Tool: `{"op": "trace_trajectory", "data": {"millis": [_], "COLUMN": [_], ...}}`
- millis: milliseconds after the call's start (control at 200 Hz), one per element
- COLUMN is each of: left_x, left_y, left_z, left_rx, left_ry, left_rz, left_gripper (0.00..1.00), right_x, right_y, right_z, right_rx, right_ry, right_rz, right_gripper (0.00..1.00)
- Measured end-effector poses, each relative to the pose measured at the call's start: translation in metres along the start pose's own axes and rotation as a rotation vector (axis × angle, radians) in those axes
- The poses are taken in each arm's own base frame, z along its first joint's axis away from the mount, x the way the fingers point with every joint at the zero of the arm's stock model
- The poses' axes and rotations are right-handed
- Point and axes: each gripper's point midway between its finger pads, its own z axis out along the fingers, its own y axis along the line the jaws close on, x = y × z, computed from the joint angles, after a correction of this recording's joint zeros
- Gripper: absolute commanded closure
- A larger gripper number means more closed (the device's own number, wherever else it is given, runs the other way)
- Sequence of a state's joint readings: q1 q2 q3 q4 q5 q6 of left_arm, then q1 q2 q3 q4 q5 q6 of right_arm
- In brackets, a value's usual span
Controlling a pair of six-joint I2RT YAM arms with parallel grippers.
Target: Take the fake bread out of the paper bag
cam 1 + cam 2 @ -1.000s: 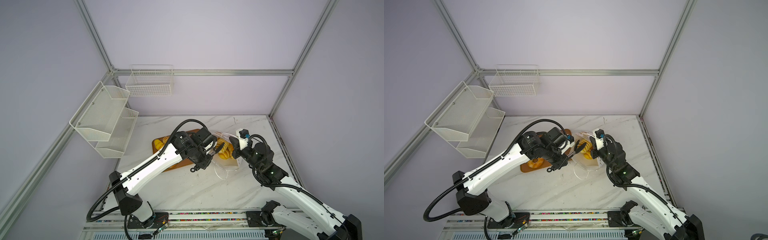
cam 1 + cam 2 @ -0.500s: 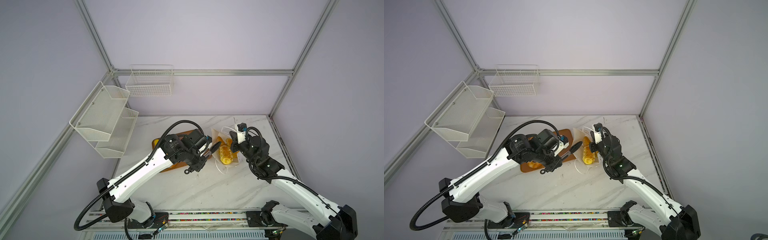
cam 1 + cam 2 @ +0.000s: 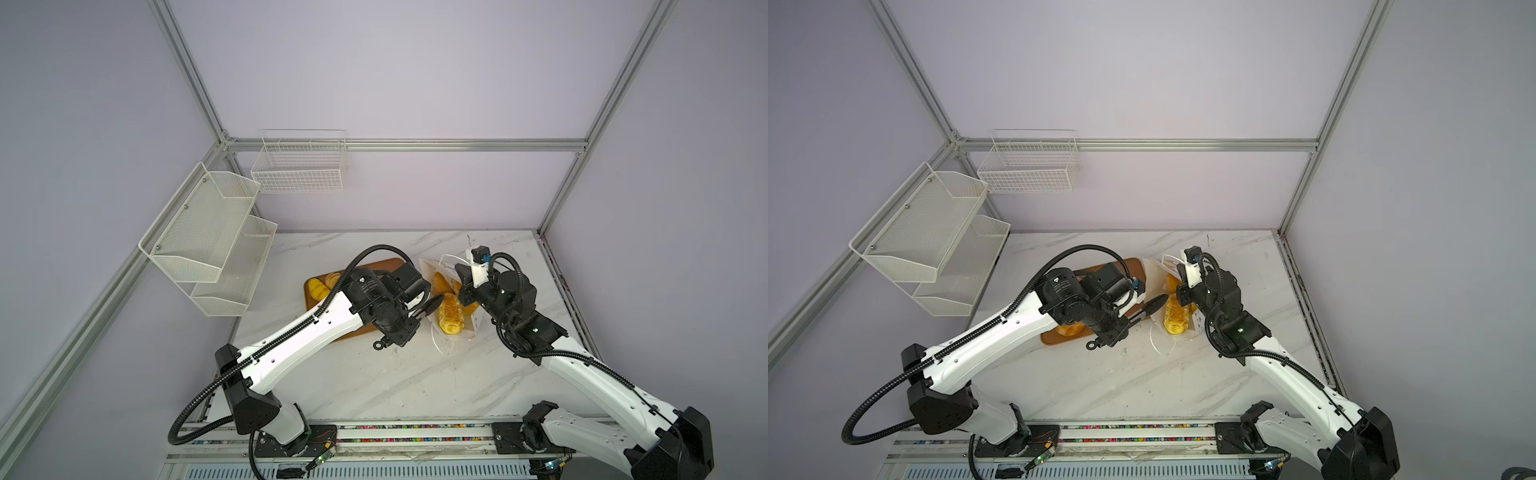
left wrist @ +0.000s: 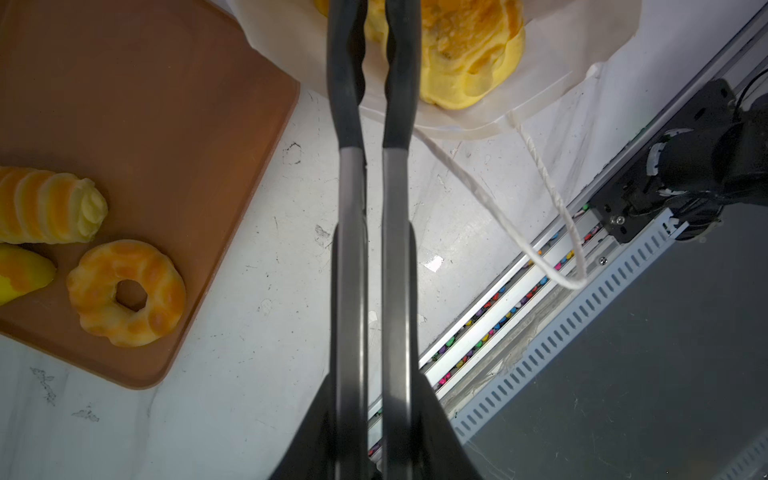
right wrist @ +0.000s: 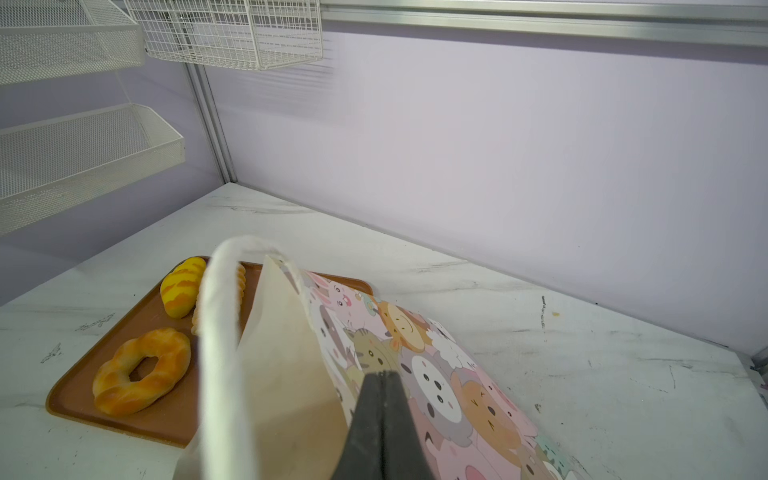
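A lab test cell: aluminium-profile frame (image 3: 395,144), plain lilac panels (image 3: 415,83), marble-look tabletop (image 3: 374,382), wall-hung wire baskets (image 3: 299,166).

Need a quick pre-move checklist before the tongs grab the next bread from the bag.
1. Bag held open: ok. The right gripper is shut on the paper bag rim, and the mouth gapes.
2. Bread reachable: ok. A bun lies uncovered at the bag's mouth.
3. Tongs secure: ok. The left gripper clamps the tongs.
4. Tong tips spread for the bun: not ok. Only a narrow gap shows between them.
5. Tray space: ok. The tray has bare room beside the doughnut.
6. Cord handle clear of the tongs: cannot tell. It runs close by one arm.
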State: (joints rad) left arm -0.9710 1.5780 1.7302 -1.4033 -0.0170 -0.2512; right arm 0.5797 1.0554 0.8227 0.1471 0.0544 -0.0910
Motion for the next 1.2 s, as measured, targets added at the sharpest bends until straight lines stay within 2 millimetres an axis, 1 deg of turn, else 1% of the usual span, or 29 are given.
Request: {"op": "trace_trajectory", "data": {"millis": [165, 335, 490, 640, 800, 1030, 1115, 1200], "left_x": [0.000, -0.003, -0.007, -0.013, -0.014, -0.019, -0.020, -0.021], "left_y": [-0.014, -0.026, -0.026, -0.023, -0.025, -0.036, -0.039, -0.039], "left_z": [0.005, -0.005, -0.015, -0.020, -0.008, 0.015, 0.020, 0.020], "left_rx": [-0.066, -0.122, -0.167, -0.206, -0.231, -0.237, -0.240, -0.248], "left_ry": [0.045, 0.031, 0.002, -0.022, 0.006, 0.031, 0.033, 0.026], "left_rz": [0.077, 0.132, 0.151, 0.149, 0.139, 0.119, 0.108, 0.094], "left_gripper": [0.63, 0.63, 0.63, 0.59, 0.56, 0.56, 0.55, 0.55], "right_x": [0.007, 0.011, 0.011, 0.011, 0.011, 0.013, 0.014, 0.014], "right_y": [0.003, 0.003, 0.003, 0.004, 0.005, 0.006, 0.007, 0.008], "right_z": [0.004, 0.006, 0.006, 0.006, 0.006, 0.007, 0.008, 0.008], "right_rx": [-0.013, -0.016, -0.016, -0.017, -0.022, -0.032, -0.036, -0.042], "right_ry": [0.021, 0.035, 0.036, 0.037, 0.037, 0.044, 0.046, 0.048], "right_rz": [0.023, 0.037, 0.047, 0.059, 0.062, 0.065, 0.066, 0.068], "right_gripper": [1.00, 1.00, 1.00, 1.00, 1.00, 1.00, 1.00, 1.00]}}
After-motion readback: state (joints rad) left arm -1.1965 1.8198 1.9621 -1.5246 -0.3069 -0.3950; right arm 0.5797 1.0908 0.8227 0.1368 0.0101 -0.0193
